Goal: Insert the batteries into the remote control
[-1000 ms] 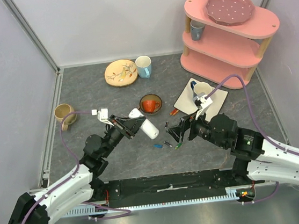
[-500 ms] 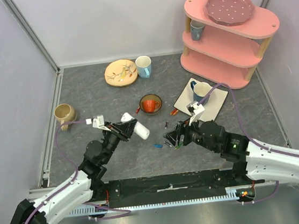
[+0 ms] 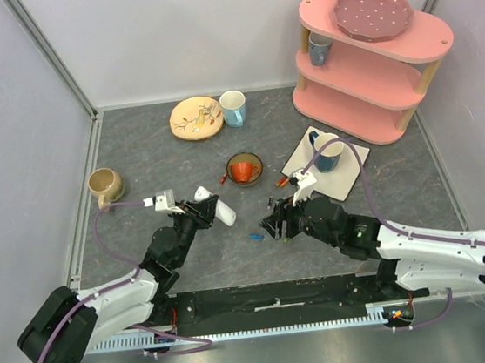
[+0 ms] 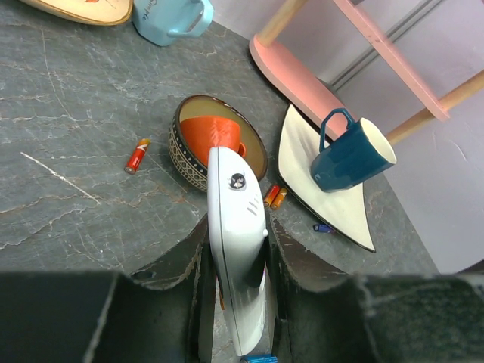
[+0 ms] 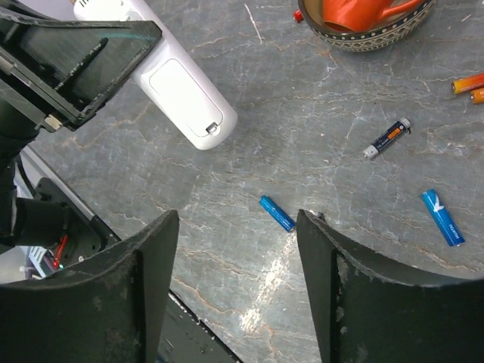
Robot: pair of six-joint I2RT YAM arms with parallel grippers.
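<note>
My left gripper (image 3: 207,208) is shut on the white remote control (image 3: 216,211) and holds it tilted above the table; in the left wrist view the remote (image 4: 237,242) sits between the jaws. Its back with the battery cover panel (image 5: 181,94) shows in the right wrist view. My right gripper (image 3: 271,227) is open and empty, its jaws wide (image 5: 238,283) high above a blue battery (image 5: 277,213), also seen from above (image 3: 255,236). A second blue battery (image 5: 442,217) and a dark battery (image 5: 386,138) lie further right on the table.
A patterned bowl (image 3: 231,163) holding an orange cup stands just beyond both grippers, with orange batteries (image 4: 276,197) beside it. A white square plate (image 3: 353,175) with a blue mug sits at the right, a pink shelf (image 3: 372,88) behind it. A beige mug (image 3: 103,184) stands at the left.
My left gripper has drawn the remote back to the left and nearer the arm bases. My right gripper has moved left and nearer, over the blue battery.
</note>
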